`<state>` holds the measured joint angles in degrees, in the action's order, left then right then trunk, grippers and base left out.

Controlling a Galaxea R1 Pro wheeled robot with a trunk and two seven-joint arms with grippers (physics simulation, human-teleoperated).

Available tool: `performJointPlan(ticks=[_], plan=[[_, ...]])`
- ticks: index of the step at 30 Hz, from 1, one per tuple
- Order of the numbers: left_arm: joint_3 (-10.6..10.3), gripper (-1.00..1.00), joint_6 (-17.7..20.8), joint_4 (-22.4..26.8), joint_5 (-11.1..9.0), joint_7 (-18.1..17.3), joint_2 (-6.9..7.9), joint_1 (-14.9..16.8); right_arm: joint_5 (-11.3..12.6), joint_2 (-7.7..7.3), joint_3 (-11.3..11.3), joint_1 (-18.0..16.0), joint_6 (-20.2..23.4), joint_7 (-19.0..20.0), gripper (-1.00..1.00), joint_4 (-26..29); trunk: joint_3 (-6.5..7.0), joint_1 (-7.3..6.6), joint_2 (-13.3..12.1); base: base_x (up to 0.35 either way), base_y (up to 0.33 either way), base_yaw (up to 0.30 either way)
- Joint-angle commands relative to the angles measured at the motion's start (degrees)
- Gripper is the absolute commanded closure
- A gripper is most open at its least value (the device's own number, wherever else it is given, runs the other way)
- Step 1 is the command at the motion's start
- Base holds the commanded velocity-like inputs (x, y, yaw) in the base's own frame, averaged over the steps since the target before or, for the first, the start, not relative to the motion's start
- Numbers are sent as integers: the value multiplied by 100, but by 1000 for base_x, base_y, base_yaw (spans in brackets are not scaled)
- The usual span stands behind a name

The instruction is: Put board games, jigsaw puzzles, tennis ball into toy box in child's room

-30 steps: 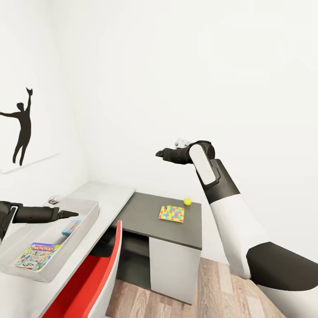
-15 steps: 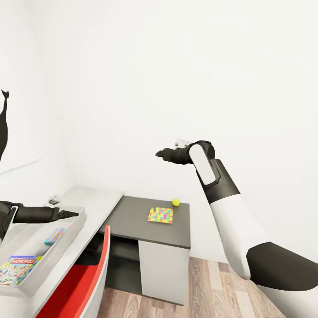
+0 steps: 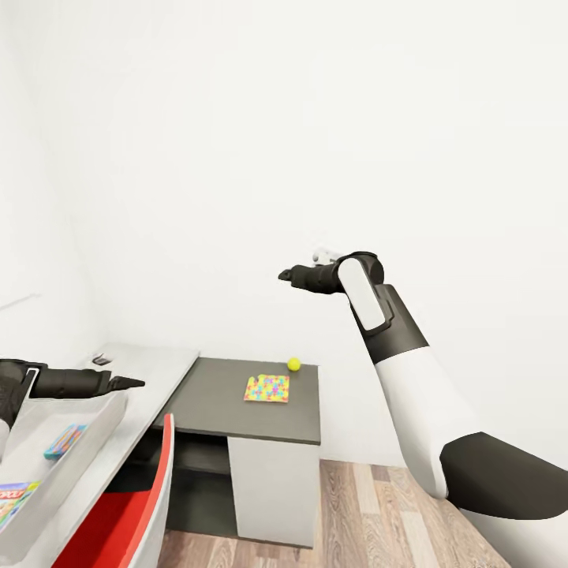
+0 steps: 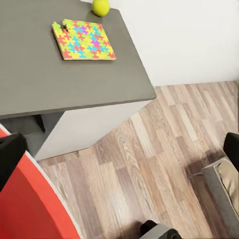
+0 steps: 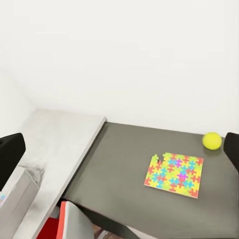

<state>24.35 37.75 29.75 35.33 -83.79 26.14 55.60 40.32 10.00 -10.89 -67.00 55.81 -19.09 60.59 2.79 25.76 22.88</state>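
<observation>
Nearest the camera, at the lower left of the head view, the red chair (image 3: 130, 505) sits against the table (image 3: 150, 364), and the toy box (image 3: 83, 438) on its pale top holds a board game (image 3: 12, 498) and a small blue-edged box (image 3: 65, 442). Over that tray the left gripper (image 3: 132, 384) hangs with its fingers looking drawn to a point, though I cannot tell for certain. In both wrist views dark fingertips sit at opposite frame edges, which suggests spread jaws; empty either way.

Farther on, at frame centre, the jigsaw puzzle (image 3: 267, 388) lies flat on the dark lower desk section, with the tennis ball (image 3: 294, 364) near its far corner, apart from it. The right gripper (image 3: 285, 275) hovers high above them, grasping nothing.

The step appears to be turning the body to the right, both arms held still. A good approach: lower the right arm steeply, take the ball first since a nudge could roll it off the edge, then slide the thin puzzle toward the desk's edge to pinch it.
</observation>
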Motion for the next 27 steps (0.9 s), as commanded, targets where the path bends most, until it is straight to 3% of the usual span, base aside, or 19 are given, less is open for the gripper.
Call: performJointPlan(ticks=[1, 9, 19, 27], plan=[[33, -100, 57, 5, 61, -39, -33, 3, 57, 0, 1, 8, 7, -60, -100, 3, 4, 3, 4, 0, 0, -201], [26, -100, 48, 5, 61, 2, -165, 1, 49, 0, 32, 203, 2, -67, -100, -4, 60, 3, 4, 0, 0, -201], [17, -100, 48, 5, 85, 20, -253, -2, 58, -414, 34, 616, -132, -74, -100, -20, 130, 3, 4, 0, 0, -202], [13, -100, 50, 5, 83, 16, -306, -3, 72, -594, 34, 811, -166, -69, -100, -38, 185, 3, 4, 0, 0, -203]])
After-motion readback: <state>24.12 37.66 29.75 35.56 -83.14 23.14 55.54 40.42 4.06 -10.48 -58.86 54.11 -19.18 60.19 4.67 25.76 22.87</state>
